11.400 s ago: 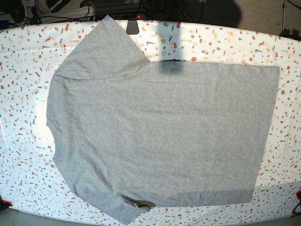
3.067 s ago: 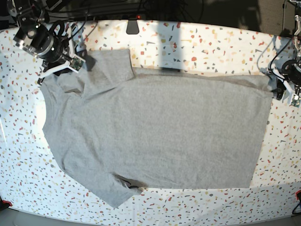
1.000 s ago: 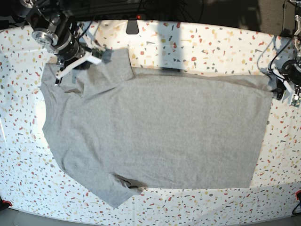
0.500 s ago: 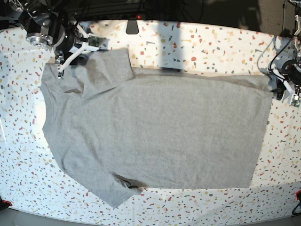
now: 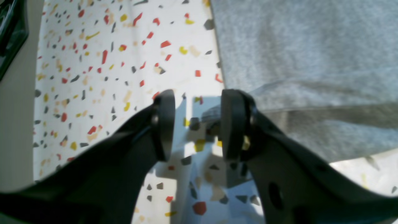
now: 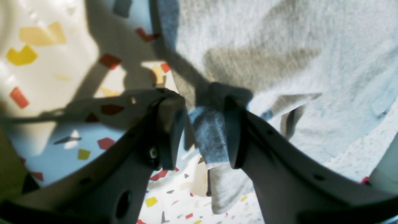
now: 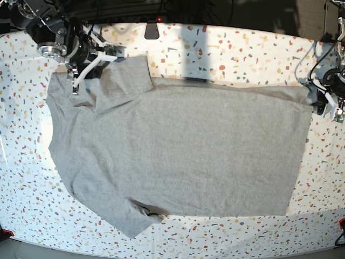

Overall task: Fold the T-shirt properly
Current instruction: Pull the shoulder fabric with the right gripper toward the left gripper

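The heather-grey T-shirt lies flat, plain side up, on the speckled table, with its neck end to the left. My right gripper is at the far-left sleeve. In the right wrist view it is part open over a raised fold of the T-shirt, and a strip of cloth hangs below the fingers. My left gripper sits at the shirt's far-right hem corner. In the left wrist view it is open, with the T-shirt edge below its right finger.
A small black object and cables lie along the table's back edge. The table's side edge runs close to the left gripper. The near sleeve reaches almost to the front edge.
My right gripper has shifted about over the far sleeve, ending slightly right and lower. The shirt's outline has changed, and the left arm has moved in to the hem corner.
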